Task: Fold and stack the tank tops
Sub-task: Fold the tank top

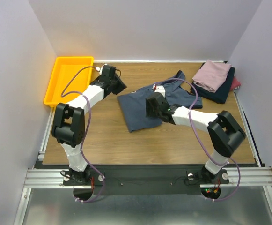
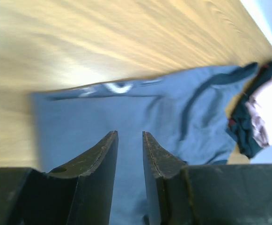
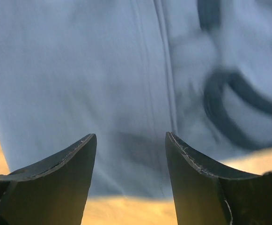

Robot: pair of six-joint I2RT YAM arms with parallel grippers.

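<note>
— Wooden surface [image 1: 173, 145] first. What is the biggest thing lying on it?
— The slate-blue tank top [image 1: 136, 112], partly folded near the middle with its straps toward the back right. It has darker trim and pale lettering [image 2: 112, 87] along one edge.
— And the other tank tops?
— Piled in the back right corner: the mauve-pink top [image 1: 212, 75] is uppermost, the navy top [image 1: 220, 93] is under it, and a bit of the maroon top [image 1: 236, 83] shows at the side.
— The yellow tray [image 1: 63, 70]?
— Back left corner, apart from all the cloth.
— The arms?
— The left arm [image 1: 91, 96] reaches to the blue top's left edge. The left jaws stand parted with nothing between them. The right arm [image 1: 194, 117] is over the top's middle. The right jaws are spread apart too, gripping nothing, with blue cloth filling the view beneath them.
</note>
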